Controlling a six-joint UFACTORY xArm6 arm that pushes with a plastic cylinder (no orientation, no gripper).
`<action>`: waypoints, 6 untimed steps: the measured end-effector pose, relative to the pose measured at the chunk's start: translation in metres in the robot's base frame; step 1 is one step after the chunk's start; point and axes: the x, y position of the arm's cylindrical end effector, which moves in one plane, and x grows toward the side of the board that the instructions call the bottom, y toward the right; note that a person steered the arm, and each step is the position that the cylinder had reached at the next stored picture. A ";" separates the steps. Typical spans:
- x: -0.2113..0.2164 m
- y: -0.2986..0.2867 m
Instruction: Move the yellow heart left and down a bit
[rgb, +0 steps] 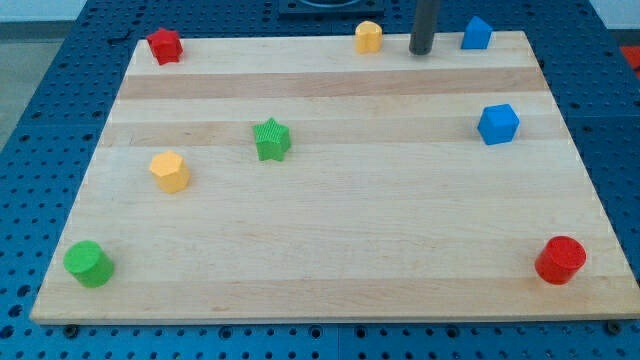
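Yellow heart (369, 37) just left of my tip (421, 51), apart.

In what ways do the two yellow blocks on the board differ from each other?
The yellow heart sits at the view's top edge of the board, just left of my tip; the yellow hexagonal block lies lower, toward the view's left, far from my tip. The heart looks paler and rounded, the hexagonal block more orange and flat-sided. Both stand alone, touching no other block.

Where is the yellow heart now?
The yellow heart sits at the board's top edge, just right of centre, with my tip close on its right and a blue block beyond.
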 end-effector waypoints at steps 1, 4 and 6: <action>-0.020 -0.011; -0.018 -0.195; -0.017 -0.134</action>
